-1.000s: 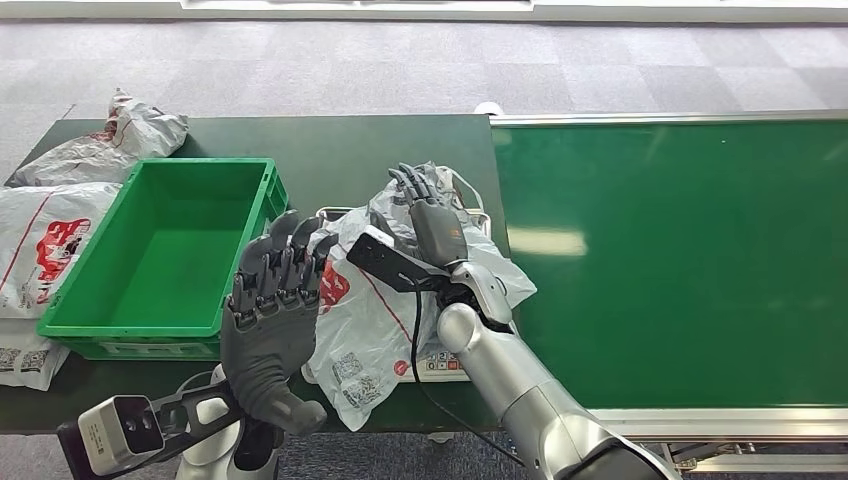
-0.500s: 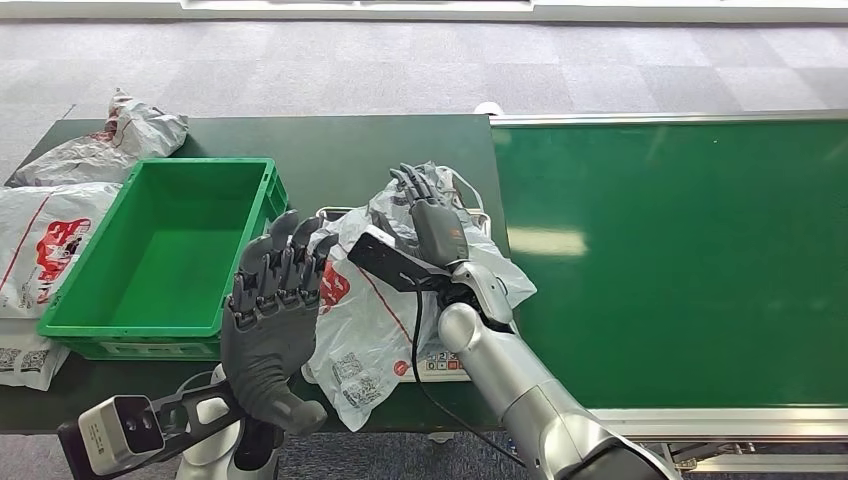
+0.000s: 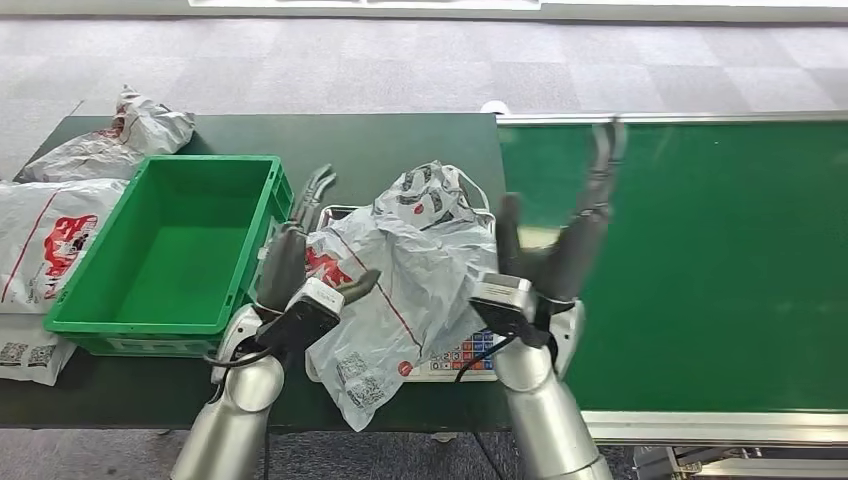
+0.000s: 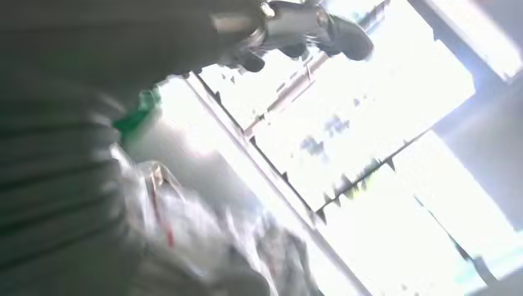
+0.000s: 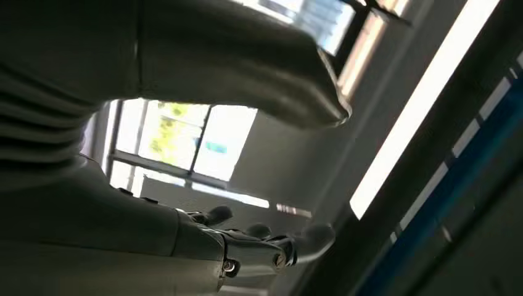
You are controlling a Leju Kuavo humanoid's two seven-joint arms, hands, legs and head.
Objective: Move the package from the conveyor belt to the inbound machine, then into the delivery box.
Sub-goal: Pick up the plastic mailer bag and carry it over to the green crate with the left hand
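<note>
The package point(image 3: 415, 255), a crumpled grey plastic bag with red print, lies on the white inbound machine point(image 3: 462, 357), whose keypad shows at its near edge. My left hand point(image 3: 295, 255) is against the package's left edge, between it and the green delivery box point(image 3: 150, 166). Its fingers are stretched out and its thumb lies over the bag; it grips nothing. The left wrist view shows the bag point(image 4: 179, 234) close by, blurred. My right hand point(image 3: 565, 240) is raised to the right of the package over the conveyor belt point(image 3: 700, 260), its fingers apart and blurred, with nothing in it.
More grey bags lie left of the box: one large point(image 3: 50, 240), one at the table's far left corner point(image 3: 140, 125), one at the near edge point(image 3: 22, 352). The conveyor's metal frame point(image 3: 700, 425) runs along the front right. Grey carpet lies beyond the table.
My right hand has lifted off the package and swung right over the belt. My left hand has dropped from in front of the camera to the package's left edge.
</note>
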